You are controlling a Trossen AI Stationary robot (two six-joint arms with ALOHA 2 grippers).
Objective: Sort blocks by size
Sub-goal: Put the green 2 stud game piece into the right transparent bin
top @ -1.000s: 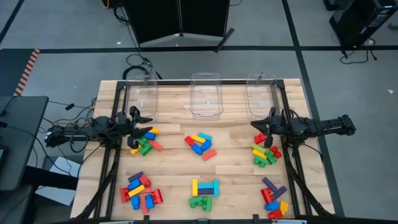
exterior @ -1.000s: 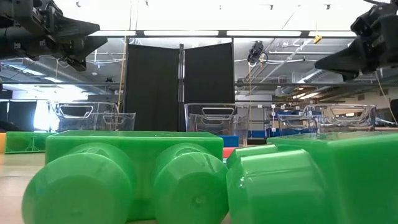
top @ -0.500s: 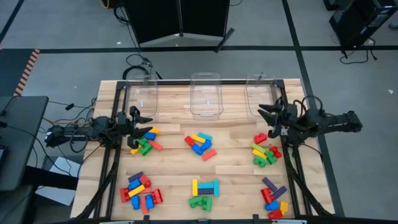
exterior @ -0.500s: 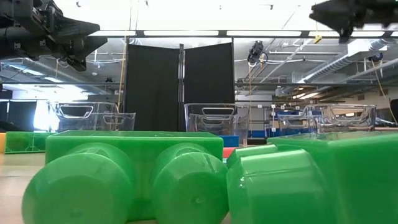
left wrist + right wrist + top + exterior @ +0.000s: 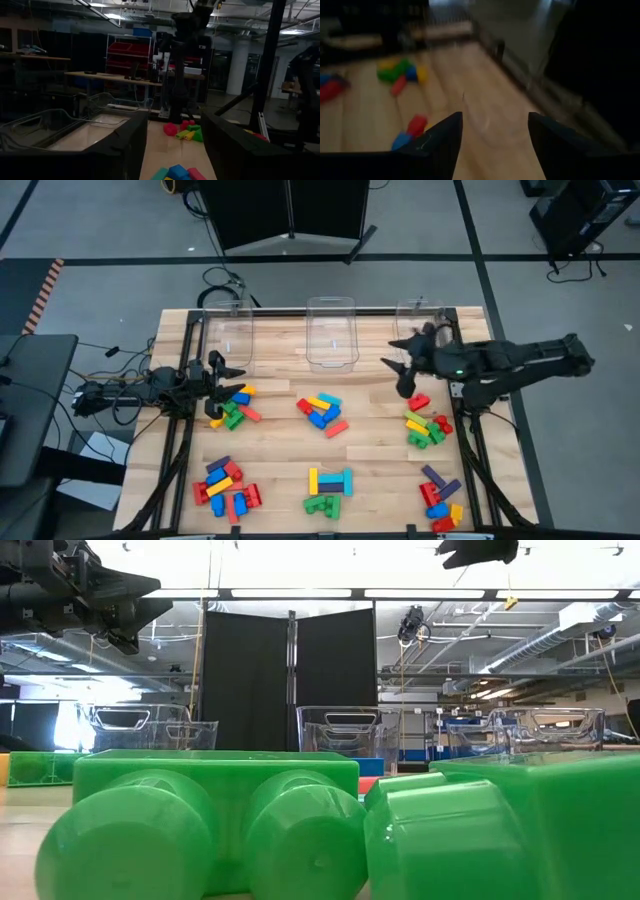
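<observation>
The right gripper hangs above the surface between the middle bin and the right bin, its fingers spread with nothing between them. A red block lies just beside it, apart from the mixed pile nearby. The left gripper waits, parted and empty, over the left pile. The blocks lie in six heaps; all three bins look empty. A risk: swinging low could clip a bin's rim or scatter a heap. The wooden surface sits in a workshop with grey flooring and a black screen behind.
</observation>
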